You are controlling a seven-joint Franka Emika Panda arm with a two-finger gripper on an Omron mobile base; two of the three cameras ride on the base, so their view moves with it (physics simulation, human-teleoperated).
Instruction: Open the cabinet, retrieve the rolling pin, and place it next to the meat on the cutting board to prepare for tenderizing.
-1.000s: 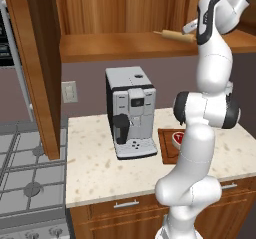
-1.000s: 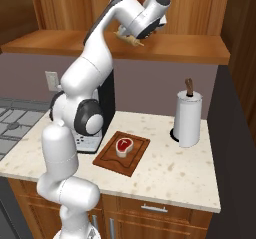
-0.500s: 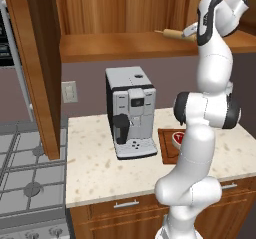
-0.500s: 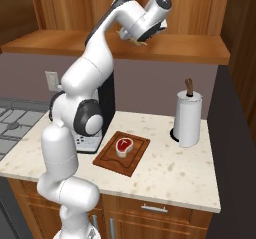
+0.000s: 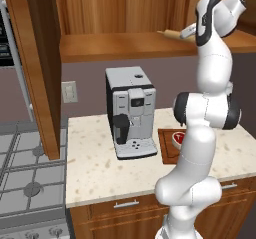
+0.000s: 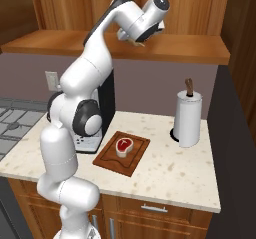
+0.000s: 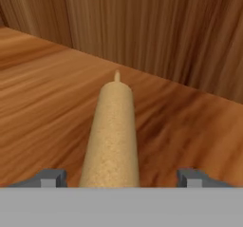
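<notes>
Up on the open cabinet's [image 5: 125, 48] wooden shelf, the rolling pin [image 7: 112, 136] lies lengthwise between the gripper's [image 7: 118, 177] two fingertips [image 7: 52, 177], which stand wide apart on either side of it without touching, so nothing is gripped. Down on the counter [image 6: 165, 170], the meat [image 6: 122, 146] sits on the cutting board [image 6: 112, 160] between the coffee machine [image 5: 130, 110] and the paper towel roll [image 6: 187, 118].

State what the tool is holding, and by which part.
Nothing yet: the open tool straddles the rolling pin on the cabinet shelf, its fingertips apart from it.
</notes>
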